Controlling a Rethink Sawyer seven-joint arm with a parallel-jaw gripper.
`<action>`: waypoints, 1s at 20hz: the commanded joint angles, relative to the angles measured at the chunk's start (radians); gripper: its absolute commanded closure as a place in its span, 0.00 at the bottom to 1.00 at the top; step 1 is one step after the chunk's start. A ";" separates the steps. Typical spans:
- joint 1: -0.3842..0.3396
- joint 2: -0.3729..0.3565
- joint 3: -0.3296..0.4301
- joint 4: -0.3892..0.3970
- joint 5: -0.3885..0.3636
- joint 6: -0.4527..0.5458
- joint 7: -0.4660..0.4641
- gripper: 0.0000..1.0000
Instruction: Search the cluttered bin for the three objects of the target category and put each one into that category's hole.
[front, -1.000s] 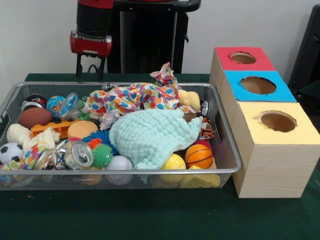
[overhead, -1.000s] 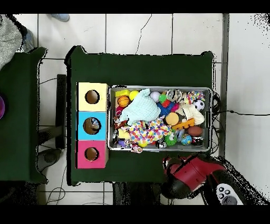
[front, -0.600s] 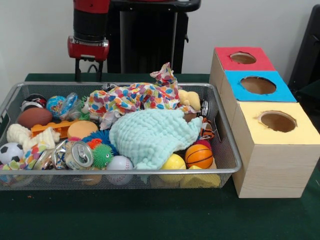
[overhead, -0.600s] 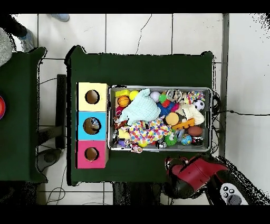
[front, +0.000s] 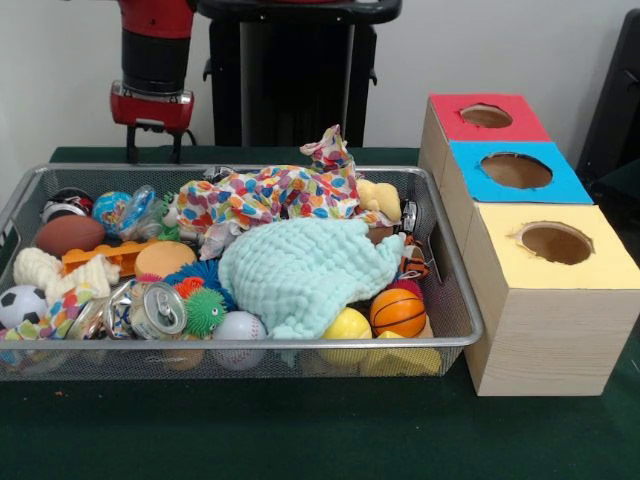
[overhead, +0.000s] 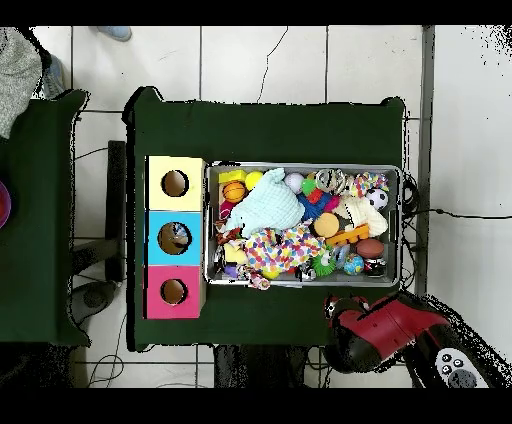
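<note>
A wire bin (front: 455, 300) sits on a green bench (front: 300, 430), heaped with small things. A pale mint cloth (front: 300, 272) lies across the middle of the heap, and a cloth with coloured dots (front: 270, 195) lies behind it, one corner sticking up. In the front right corner of the bin are a small basketball (front: 397, 312) and a yellow ball (front: 347, 324), side by side. Toward the front left are a crushed can (front: 155, 308), a spiky green ball (front: 204, 310), a white baseball (front: 238, 326) and a small soccer ball (front: 20, 304); a brown football (front: 68, 234) lies near the back left. Just right of the bin stands a row of three boxes, each with a round hole on top: red (front: 487, 116) farthest, blue (front: 516, 170) in the middle, yellow (front: 555, 242) nearest. The red and black arm's end effector (front: 152, 152) hangs behind the bin's back left corner, above the bench and clear of everything; two dark prongs stand apart with nothing between them.
</note>
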 joint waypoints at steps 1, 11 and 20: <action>-0.027 0.036 0.053 -0.130 -0.058 -0.055 -0.199 0.00; -0.111 -0.062 0.145 -0.059 0.109 0.041 -0.350 0.00; -0.148 -0.199 0.240 0.031 0.287 0.156 -0.457 0.00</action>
